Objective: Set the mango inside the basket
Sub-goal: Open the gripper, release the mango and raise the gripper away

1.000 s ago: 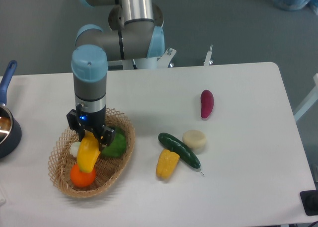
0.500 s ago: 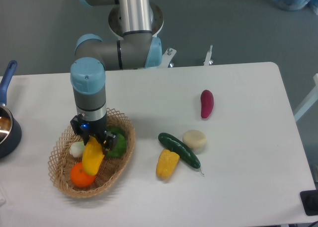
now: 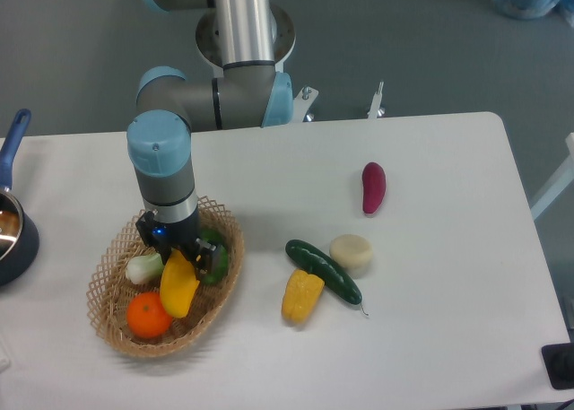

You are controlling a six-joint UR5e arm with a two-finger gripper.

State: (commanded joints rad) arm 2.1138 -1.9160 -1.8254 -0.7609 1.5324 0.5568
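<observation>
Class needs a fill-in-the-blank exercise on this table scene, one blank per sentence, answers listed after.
1. The pincer holds the mango over the ____.
2. Inside the basket, the round orange lies to the mango's ____ in the picture.
3. The cucumber is dark ____.
4. The purple vegetable lies ____ the basket.

Answers: basket; left; green; outside

the basket [image 3: 112,316] is crowded: the mango [image 3: 178,284], an orange [image 3: 149,315], a pale bulb [image 3: 143,267] and a green vegetable [image 3: 213,256] leave little bare weave. bare table [image 3: 430,338] lies right of the corn [image 3: 301,295], cucumber [image 3: 324,271] and round pale piece [image 3: 351,251].
</observation>
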